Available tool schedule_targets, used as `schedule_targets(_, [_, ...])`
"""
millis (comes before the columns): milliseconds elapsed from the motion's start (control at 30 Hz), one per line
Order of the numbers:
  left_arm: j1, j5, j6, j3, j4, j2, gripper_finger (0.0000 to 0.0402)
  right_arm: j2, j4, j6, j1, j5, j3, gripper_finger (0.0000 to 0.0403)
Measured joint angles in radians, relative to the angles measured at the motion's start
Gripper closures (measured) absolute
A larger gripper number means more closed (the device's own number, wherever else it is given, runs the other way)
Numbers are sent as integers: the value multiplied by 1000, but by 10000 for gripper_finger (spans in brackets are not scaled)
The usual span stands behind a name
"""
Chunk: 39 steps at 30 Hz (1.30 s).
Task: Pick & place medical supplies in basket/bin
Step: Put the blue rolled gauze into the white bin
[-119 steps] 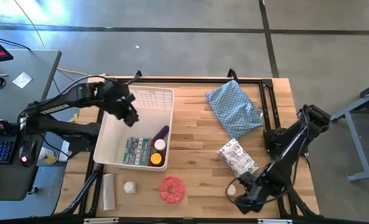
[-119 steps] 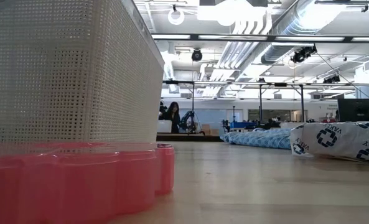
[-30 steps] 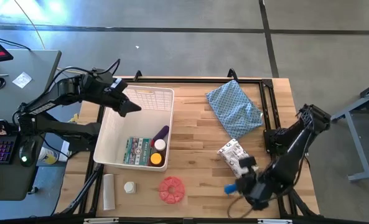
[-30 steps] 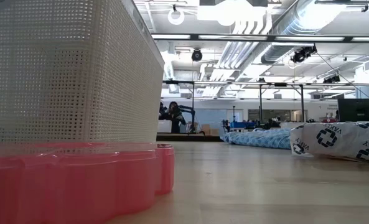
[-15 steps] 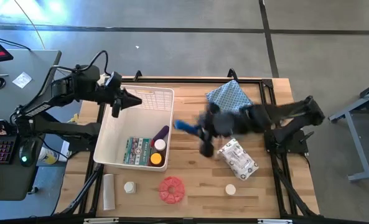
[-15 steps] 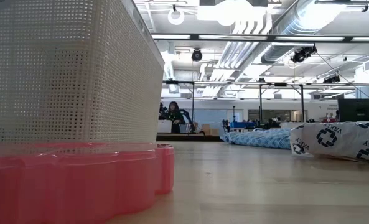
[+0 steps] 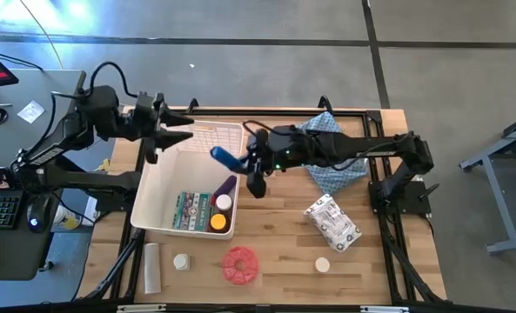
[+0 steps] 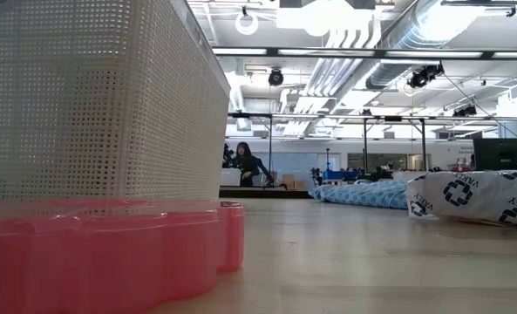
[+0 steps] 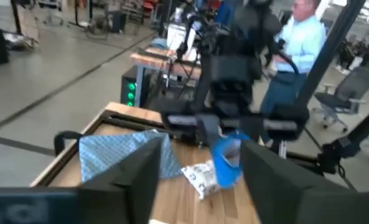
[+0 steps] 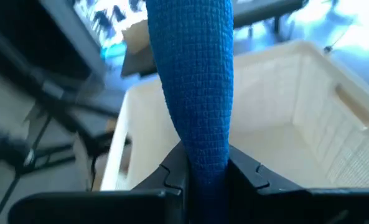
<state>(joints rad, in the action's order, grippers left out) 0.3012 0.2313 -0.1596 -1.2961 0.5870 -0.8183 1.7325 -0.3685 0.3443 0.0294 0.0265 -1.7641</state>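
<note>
Counter [image 7: 275, 252]: wood top; the middle front strip lies bare between the red disc [image 7: 239, 264] and a small white-capped jar [image 7: 323, 264].

Bin [image 7: 157, 174]: white, lattice-walled, at the counter's left. Its far half is bare floor; the near end holds a green-white packet [image 7: 189, 211], a purple cylinder [image 7: 226, 185], a white-capped jar [image 7: 223, 203] and a yellow-capped bottle [image 7: 217, 223].

Right jaws [image 7: 243, 162]: reaching over the bin's right rim, clamped on the blue cylinder [image 7: 225, 157]. The cylinder's lower end sits pinched between the fingers; the rest sticks out over the bin's interior, clear of the walls. Its wrap has a woven, waffled texture.

Left jaws [image 7: 184, 136]: at the bin's far left corner, above the rim, fingers parted, holding nothing.

Outside the bin: a white tube [image 7: 152, 268] and small jar [image 7: 181, 261] in front of it; a printed white packet [image 7: 331, 221] to the right; blue cloth [image 7: 327, 153] at the far right, partly under the right arm.
</note>
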Motion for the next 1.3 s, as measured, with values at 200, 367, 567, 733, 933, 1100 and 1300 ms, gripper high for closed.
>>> schedule_targets(200, [0,22,-1,0,-2,-51,44,0,51,32,-30,54,0,346])
schedule_targets(367, [0,-66,-7,0,-31,-90,36,0,49,11,-38,-5,0,345])
schedule_targets(567, [0,45,-53,0,-100,-140,78,0,35,-15,-49,-62,0,346])
schedule_targets(733, [0,159,-132,0,-190,-169,104,0,6,-4,-75,-85,-2,346])
schedule_targets(933, [0,87,-121,0,-192,-168,112,0,-2,-5,-110,-123,-2,346])
schedule_targets(1100, [0,72,-77,0,-122,-206,103,0,20,-5,-131,-183,-2,346])
schedule_targets(1300, [0,72,-47,0,-131,-238,87,-1,37,-9,-136,-213,-2,345])
